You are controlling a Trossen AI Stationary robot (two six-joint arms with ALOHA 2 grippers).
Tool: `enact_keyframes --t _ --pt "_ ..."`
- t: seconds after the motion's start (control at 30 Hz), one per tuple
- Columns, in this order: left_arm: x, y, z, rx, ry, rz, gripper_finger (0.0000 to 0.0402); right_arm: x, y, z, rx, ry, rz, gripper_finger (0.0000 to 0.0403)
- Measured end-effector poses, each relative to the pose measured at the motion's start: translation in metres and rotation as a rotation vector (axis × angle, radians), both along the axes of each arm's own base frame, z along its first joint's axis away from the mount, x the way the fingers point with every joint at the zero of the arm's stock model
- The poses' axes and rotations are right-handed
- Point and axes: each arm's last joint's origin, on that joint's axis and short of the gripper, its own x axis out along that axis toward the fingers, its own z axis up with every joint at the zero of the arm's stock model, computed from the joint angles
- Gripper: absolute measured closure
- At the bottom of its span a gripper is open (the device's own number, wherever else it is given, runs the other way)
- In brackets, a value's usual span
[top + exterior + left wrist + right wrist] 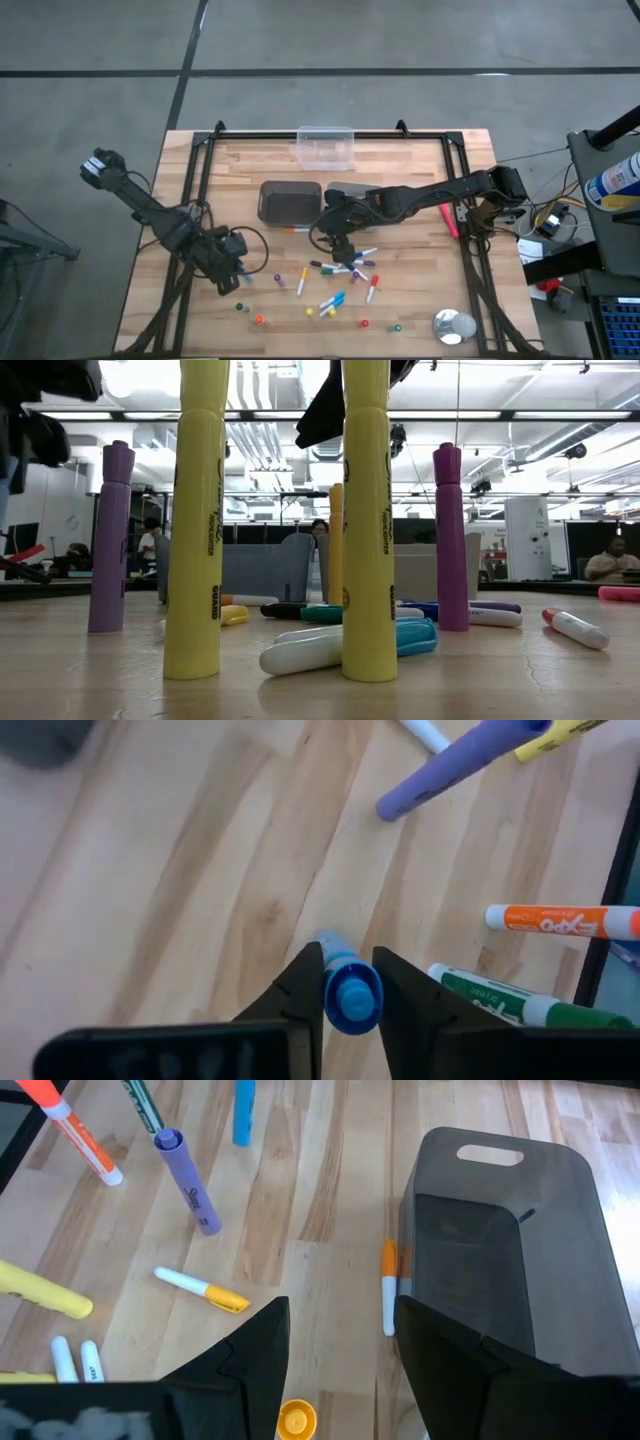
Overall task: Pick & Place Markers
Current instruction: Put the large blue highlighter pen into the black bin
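**A:** Start close in. Your left fingers [300,995] are pinched on the blue marker [352,998], one finger on each side of the barrel. From the wrist you see it cap-end on, so its long axis runs straight away from the camera toward the worktop [420,300]. I'd call that a solid hold, nothing else in there.

**B:** So which way do you carry it?

**A:** On the high view the dark bin [290,202] sits at roughly 1 to 2 o'clock from that hand, near but not beside it. My guess is that's the drop spot, so the move is a lift and a swing up-right. Can't be sure it isn't the clear tub [325,146] farther off at 1 o'clock.

**B:** And your right arm?

**A:** The right fingers [255,1350] are partly open and holding nothing. They hover over the marker pile, just at 5 o'clock of the bin. A yellow cap [293,1420] lies in the gap between them. An orange marker [389,1285] lies beyond, right against the bin wall, long axis parallel to it.

**B:** So the right's nearer the bin?

**A:** Yep, but the left is the loaded one. Watch you don't cross arms.
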Motion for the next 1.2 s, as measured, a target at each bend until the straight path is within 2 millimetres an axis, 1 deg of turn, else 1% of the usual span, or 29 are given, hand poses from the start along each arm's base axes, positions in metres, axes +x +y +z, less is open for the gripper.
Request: enact_keyframes --t 0.13,0.3,0.37,0.47,0.67,0.87,0.93,1.03,1.2 --pt "0.006 0.009 0.017 0.108 -0.074 -0.011 0.0339 0.0 0.0 0.0 0.0 0.0 0.0 0.0227" --pt "0.013 0.026 0.041 0.402 -0.183 0.013 0.034 0.0 0.0 0.0 0.0 0.001 0.0 0.0227" --pt "0.018 0.034 0.047 0.487 -0.199 0.001 0.0339 0.0 0.0 0.0 0.0 0.0 0.0 0.0227" --pt "0.025 0.05 0.048 0.541 -0.172 0.007 0.0335 0.0 0.0 0.0 0.0 0.001 0.0 0.0227" --pt "0.038 0.088 0.048 0.585 -0.13 0.09 0.0334 0.0 0.0 0.0 -0.003 0.001 0.002 0.0227" --pt "0.056 0.112 0.05 0.404 -0.236 0.044 0.0333 0.0 0.0 0.0 -0.005 0.0 0.004 0.0227" --pt "0.061 0.12 0.046 0.391 -0.228 0.045 0.0333 0.0 0.0 0.0 -0.005 0.0 0.004 0.0227" --pt "0.067 0.129 0.035 0.389 -0.174 0.05 0.0333 0.0 0.0 0.0 -0.005 0.001 0.004 0.0227" --pt "0.078 0.138 0.017 0.396 -0.104 0.063 0.0333 0.0 0.0 0.0 -0.005 0.003 0.004 0.0227"
